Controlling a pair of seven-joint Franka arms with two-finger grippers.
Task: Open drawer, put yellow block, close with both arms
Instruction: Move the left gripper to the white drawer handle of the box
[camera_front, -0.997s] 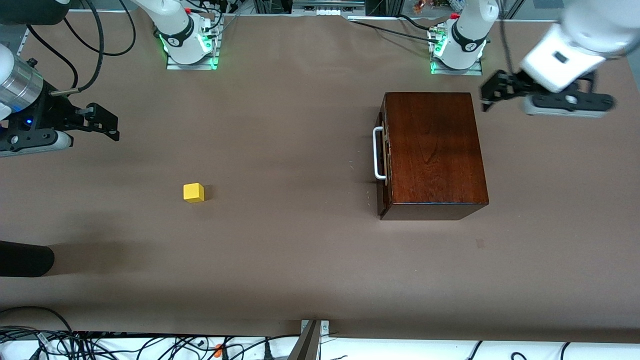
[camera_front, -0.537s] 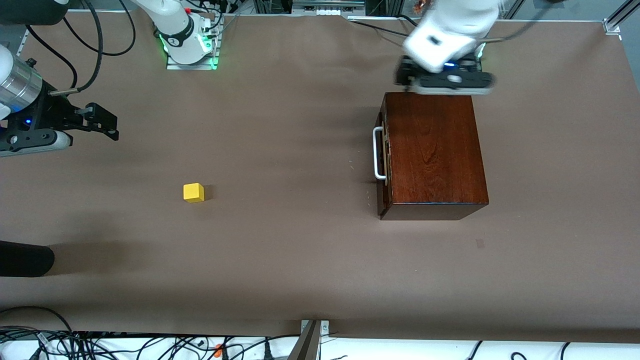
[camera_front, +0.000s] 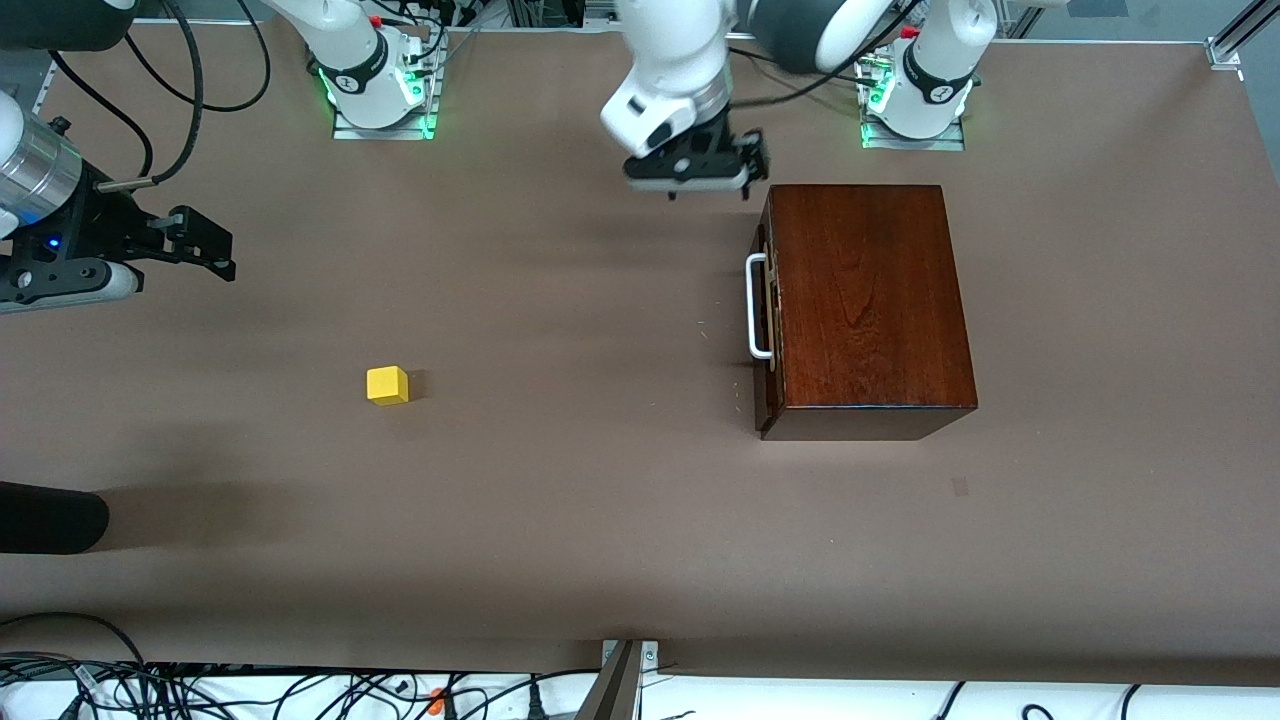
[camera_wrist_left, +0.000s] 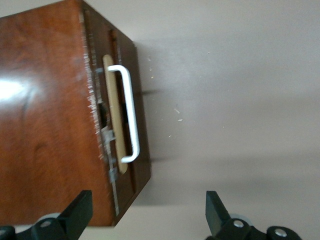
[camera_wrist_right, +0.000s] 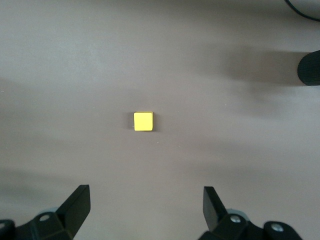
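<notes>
Brown-covered table (camera_front: 600, 520), cables along near edge. Closed drawer (camera_front: 766, 320) in dark wooden box (camera_front: 865, 300), toward left arm's end. Left gripper (camera_front: 700, 178) spread, over table beside box; right gripper (camera_front: 185, 245) spread, waiting at own end. Yellow block (camera_front: 387, 385) well apart from both. Risk – fingers missing slim white handle (camera_wrist_left: 127, 112), nudging box instead.

Brown table (camera_front: 600, 520); black cyl. obj. (camera_front: 45, 520) at right arm's end; cables (camera_front: 200, 685).
</notes>
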